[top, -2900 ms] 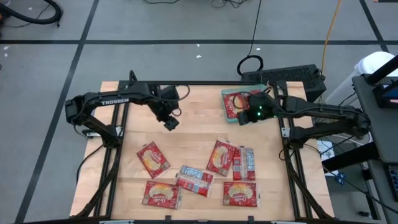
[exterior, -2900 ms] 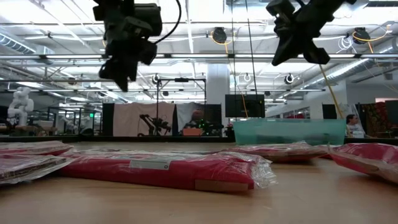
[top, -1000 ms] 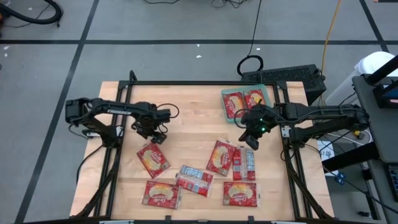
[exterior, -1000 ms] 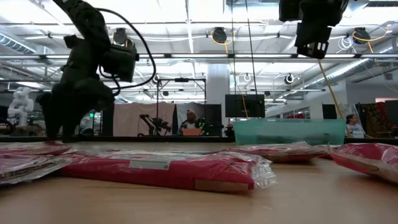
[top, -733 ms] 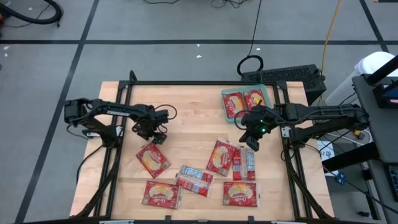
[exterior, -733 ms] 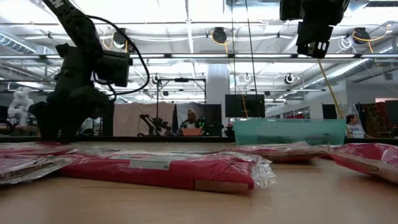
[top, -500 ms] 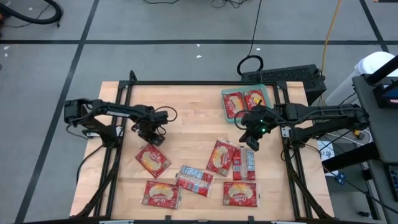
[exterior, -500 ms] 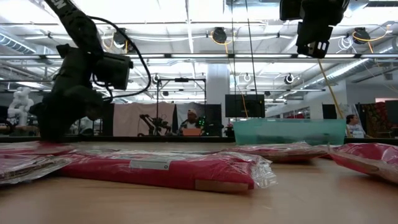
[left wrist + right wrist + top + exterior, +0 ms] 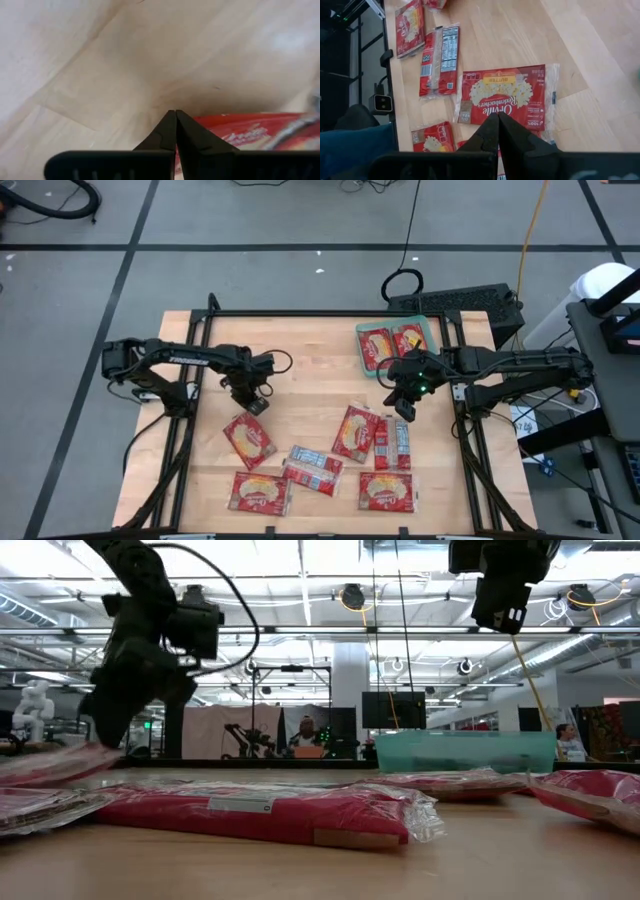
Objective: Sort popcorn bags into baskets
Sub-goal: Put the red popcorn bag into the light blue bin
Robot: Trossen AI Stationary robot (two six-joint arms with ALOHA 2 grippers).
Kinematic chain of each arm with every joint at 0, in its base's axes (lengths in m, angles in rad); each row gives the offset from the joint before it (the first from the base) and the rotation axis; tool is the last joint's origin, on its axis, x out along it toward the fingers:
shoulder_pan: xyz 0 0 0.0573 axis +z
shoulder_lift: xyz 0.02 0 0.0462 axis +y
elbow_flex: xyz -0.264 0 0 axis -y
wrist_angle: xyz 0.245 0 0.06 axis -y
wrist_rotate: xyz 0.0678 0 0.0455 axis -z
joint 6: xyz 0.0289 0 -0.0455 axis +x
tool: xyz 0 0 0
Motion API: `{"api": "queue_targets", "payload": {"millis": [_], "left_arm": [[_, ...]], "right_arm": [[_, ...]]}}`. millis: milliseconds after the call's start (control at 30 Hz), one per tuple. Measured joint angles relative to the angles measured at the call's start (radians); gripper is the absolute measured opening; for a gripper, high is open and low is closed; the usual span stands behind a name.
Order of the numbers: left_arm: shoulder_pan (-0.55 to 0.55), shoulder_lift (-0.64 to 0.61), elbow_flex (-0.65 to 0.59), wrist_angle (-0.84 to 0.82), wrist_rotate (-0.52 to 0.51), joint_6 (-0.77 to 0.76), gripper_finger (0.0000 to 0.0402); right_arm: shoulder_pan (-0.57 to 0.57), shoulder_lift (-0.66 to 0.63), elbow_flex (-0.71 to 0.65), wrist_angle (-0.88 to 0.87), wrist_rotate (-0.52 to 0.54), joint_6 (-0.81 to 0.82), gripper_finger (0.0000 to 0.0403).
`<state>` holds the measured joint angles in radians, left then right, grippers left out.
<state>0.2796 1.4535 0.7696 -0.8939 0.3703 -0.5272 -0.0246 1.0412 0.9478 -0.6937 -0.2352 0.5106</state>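
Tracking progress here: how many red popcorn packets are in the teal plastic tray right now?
2, side by side in the shallow teal plastic tray: the left red popcorn packet and the right red popcorn packet. Any beneath them would be hidden.

bags (image 9: 352,432): red, flat, scattered on table | basket (image 9: 431,332): teal, two bags inside

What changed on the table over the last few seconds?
The left gripper came down to the left bag, shut its fingers on the bag's edge and tipped that end up off the table. The right gripper swung from over the basket to above the middle bags, fingers shut. The other bags stayed.
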Motion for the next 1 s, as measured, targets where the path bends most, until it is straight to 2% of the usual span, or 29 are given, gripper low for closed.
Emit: {"api": "queue_targets", "payload": {"millis": [133,233,333,433,533,633,767,900,1000], "left_arm": [[0.018,-0.044,0.037,-0.062,-0.01,0.009,0.0022],[0.032,-0.08,0.038,-0.172,-0.011,0.009,0.0045],[0.04,-0.105,0.026,-0.266,-0.012,-0.007,0.0088],[0.03,-0.121,0.001,-0.28,-0.012,-0.006,0.0143],[0.015,-0.124,-0.022,-0.239,-0.032,-0.007,0.0198],[0.003,-0.124,-0.051,-0.114,-0.03,-0.029,0.0246],[-0.02,-0.123,-0.102,0.033,-0.015,-0.085,0.0291],[-0.047,-0.106,-0.163,0.097,-0.012,-0.122,0.0302],[-0.072,-0.096,-0.209,0.173,0.019,-0.11,0.0277]], "right_arm": [[0.0,0.0,0.0,0.0,0.0,0.0,0.0],[0.0,0.0,0.0,0.0,0.0,-0.013,0.0],[0.0,0.0,0.0,-0.001,-0.001,-0.026,0.0],[0.0,0.0,0.0,-0.006,-0.001,-0.027,0.0],[0.0,0.0,0.0,-0.013,-0.001,-0.032,0.0],[0.0,0.0,0.0,-0.026,-0.001,-0.054,0.0],[0.0,0.0,0.0,-0.05,-0.001,-0.063,0.0],[0.0,0.0,0.0,-0.061,-0.002,-0.078,0.0],[0.0,0.0,0.0,-0.059,0.0,-0.092,0.0]]}}
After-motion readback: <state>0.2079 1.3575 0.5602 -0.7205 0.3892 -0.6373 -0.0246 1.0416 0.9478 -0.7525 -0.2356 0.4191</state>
